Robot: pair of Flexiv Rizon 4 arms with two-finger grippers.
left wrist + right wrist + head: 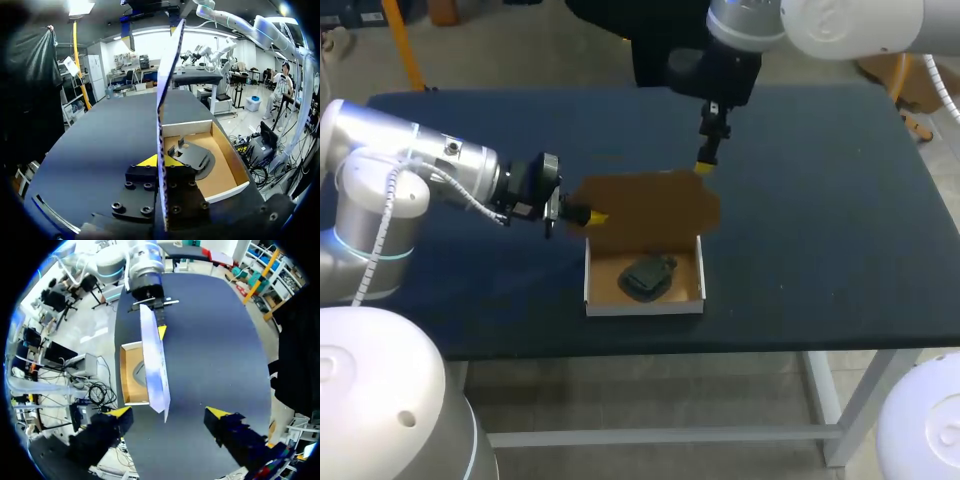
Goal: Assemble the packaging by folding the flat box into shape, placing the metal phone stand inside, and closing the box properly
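**Lid wants an even swing down**

The left gripper [588,215], reaching in level, pinches one edge of the upright brown cardboard lid [645,198]. The right gripper [705,166] points down over the far corner, fingers spread wide. The dark metal phone stand [647,278] lies inside the white-walled cardboard box [642,306]. I'd lower both ends together.

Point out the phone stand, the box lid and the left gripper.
phone stand [648,277], head view, middle of its dark plate.
box lid [650,200], head view, centre of the brown flap.
left gripper [160,161], left wrist view, between its yellow tips.
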